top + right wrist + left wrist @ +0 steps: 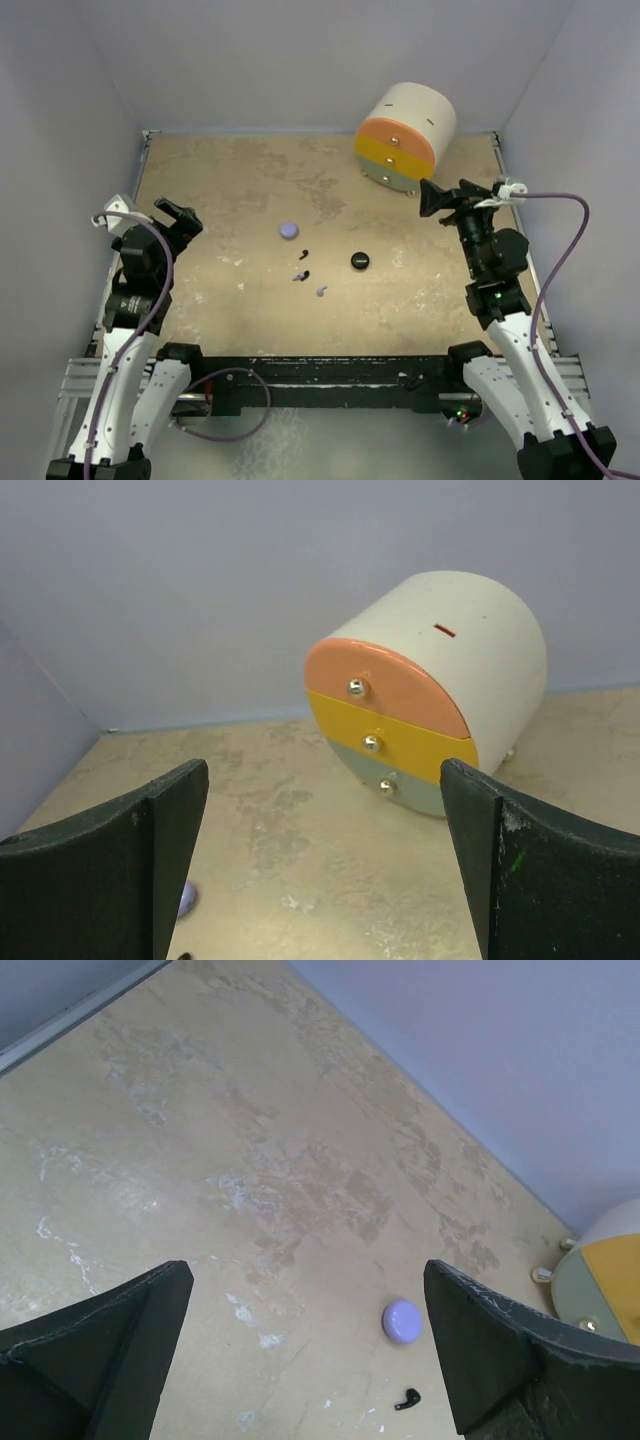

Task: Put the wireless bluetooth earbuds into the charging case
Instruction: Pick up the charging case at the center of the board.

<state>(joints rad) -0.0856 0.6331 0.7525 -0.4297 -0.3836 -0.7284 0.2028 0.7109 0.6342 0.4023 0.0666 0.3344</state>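
Top view: lilac puck (290,230) mid-bench (220,180). Black bud (303,252) just near side of it. Second black bud (304,274) and lavender bud (321,291) nearer still. Black puck (361,261) to its right. Left hand (178,222) well left, right hand (432,197) well right.
Left wrist: hand gaping, empty.
Right wrist: same; drum (430,695) beyond puck.
Buds likely light, stiff, slick: pinch across body.

Three-drawer box (425,695) (cream shell), jaws apart
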